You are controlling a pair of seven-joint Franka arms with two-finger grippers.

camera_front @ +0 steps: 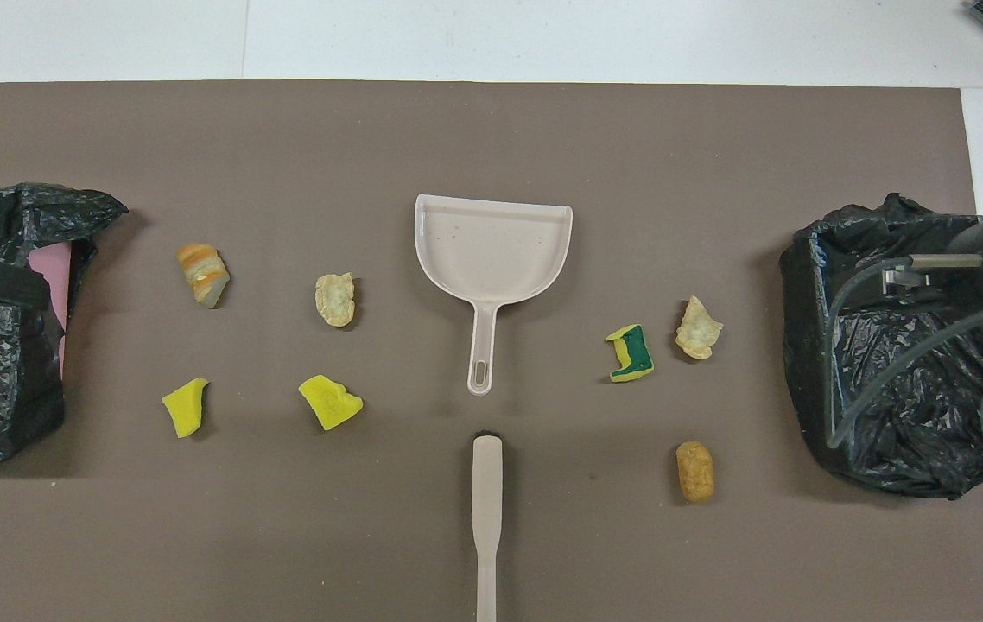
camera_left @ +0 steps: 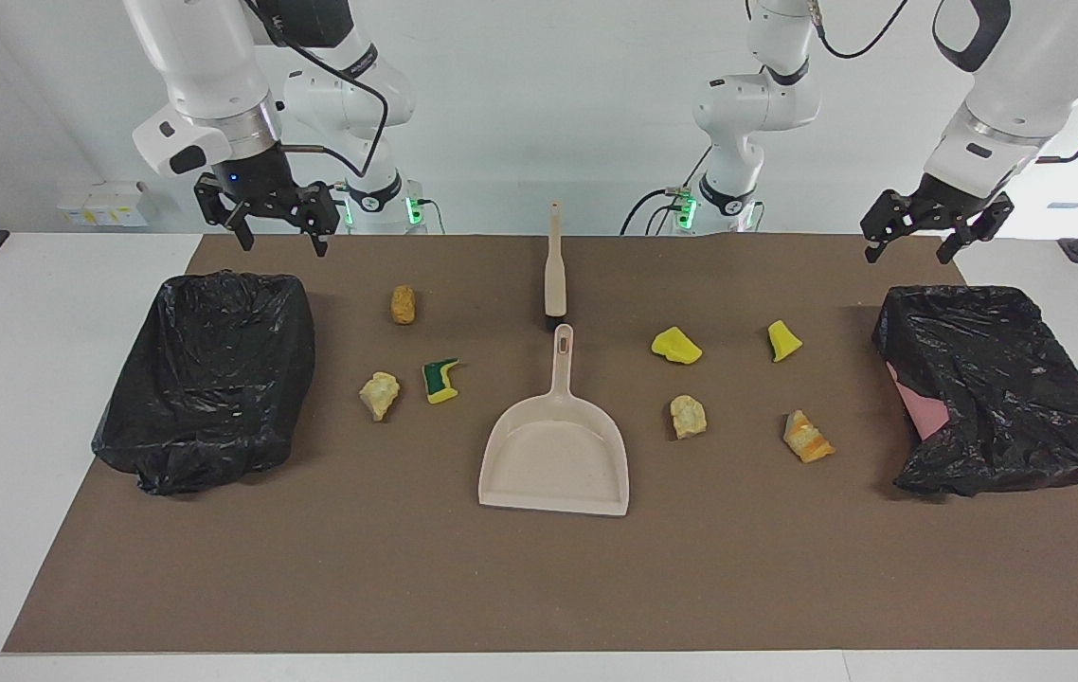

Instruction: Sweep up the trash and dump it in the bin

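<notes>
Right gripper (camera_left: 278, 223): up in the air over the right-end bin (camera_left: 207, 379), fingers spread, nothing in them. That bin is lined with a black bag, mouth up, at the right arm's end of the brown mat (camera_left: 539, 587).

Trash, all loose on the mat, none in a bin or the pan:
- Orange-brown scrap (camera_left: 404, 304), nearest the robots on the right arm's side.
- Cream scrap (camera_left: 379, 394), farther from the robots, just beside the green-yellow scrap (camera_left: 441, 380), not touching.

Centre:
- Brush (camera_left: 554, 270) lies flat, handle pointing at the robots.
- Beige dustpan (camera_left: 553, 455) is just past it, farther out, with its handle toward the brush and a small gap between them. Pan has nothing in it.

Left arm's side:
- Yellow wedge (camera_left: 676, 346).
- Pale lumpy scrap (camera_left: 688, 416), farther out.
- Small yellow scrap (camera_left: 783, 341).
- Orange-striped scrap (camera_left: 807, 438), farther out.

Left-end bin (camera_left: 994, 388): black bag slumped over it, pink wall showing on the side toward the trash.

Left gripper (camera_left: 937, 232): in the air over that bin, fingers apart, holding nothing.
</notes>
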